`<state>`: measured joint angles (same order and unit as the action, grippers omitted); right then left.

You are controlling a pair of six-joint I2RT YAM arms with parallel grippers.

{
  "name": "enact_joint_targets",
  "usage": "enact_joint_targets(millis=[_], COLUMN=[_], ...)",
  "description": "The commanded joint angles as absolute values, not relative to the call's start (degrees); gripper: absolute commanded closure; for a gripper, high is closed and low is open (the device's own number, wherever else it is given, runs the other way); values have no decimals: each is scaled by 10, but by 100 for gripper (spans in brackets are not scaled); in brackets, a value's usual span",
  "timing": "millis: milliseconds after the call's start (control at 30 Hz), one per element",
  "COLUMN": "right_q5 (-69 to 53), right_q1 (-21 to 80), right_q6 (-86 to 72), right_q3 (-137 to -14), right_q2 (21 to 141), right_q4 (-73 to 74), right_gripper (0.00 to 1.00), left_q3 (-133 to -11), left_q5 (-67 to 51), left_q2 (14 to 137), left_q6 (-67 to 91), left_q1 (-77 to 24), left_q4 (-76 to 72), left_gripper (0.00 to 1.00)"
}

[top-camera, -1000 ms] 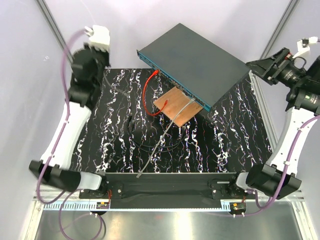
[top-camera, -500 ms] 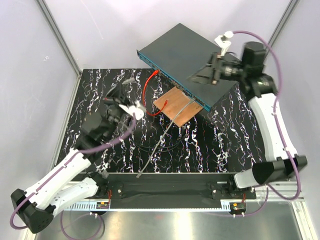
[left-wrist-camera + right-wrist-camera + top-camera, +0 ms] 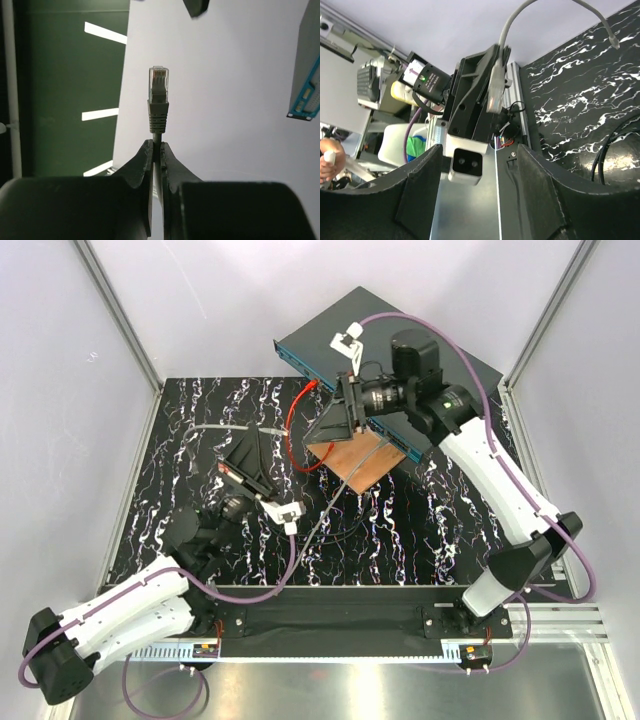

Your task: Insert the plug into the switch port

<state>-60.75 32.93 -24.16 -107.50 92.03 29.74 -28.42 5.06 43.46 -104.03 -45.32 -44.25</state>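
Note:
The switch (image 3: 410, 345) is a flat dark grey box at the back, and its blue-teal socket face (image 3: 300, 362) looks toward the mat. One corner of the switch (image 3: 307, 65) shows in the left wrist view. My left gripper (image 3: 157, 146) is shut on a grey cable just below its clear plug (image 3: 159, 80), which stands beyond the fingertips. From above, the left gripper (image 3: 262, 440) hovers over the mat's left-centre. My right gripper (image 3: 335, 425) hangs open and empty in front of the switch. Through the right gripper (image 3: 480, 200) I see the held plug (image 3: 495, 92).
A copper-brown plate (image 3: 358, 458) lies under the right gripper. A red cable (image 3: 293, 430) loops from the switch face. A grey cable (image 3: 335, 495) crosses the black marbled mat (image 3: 440, 520). The held cable's free end (image 3: 615, 42) hangs above the mat.
Both arms swung in from the sides. The left gripper now holds the plug over the mat. The right gripper crossed from the switch top to above the copper plate, its jaws narrowing.

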Motion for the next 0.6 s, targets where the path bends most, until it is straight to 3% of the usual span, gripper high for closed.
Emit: enact_joint_targets(millis=[0,333,567], right_q5=[-602,-599,-609], right_q1=[351,378,393], right_q6=[-213,-200,-207], right_q3=[-1106,-1134,-1134], right_q2=[940,974,980], right_q4=[299,309,295], right_gripper=[33,38,55], left_q3=[-272,-266,-265], left_q5=[4,-17,-15], left_q2=[429,434,437], left_q6=[-1096,-1100,-1094], left_q1=[-466,-480,-483], left_q4=[-514,-509,-504], left_gripper=[100,100,100])
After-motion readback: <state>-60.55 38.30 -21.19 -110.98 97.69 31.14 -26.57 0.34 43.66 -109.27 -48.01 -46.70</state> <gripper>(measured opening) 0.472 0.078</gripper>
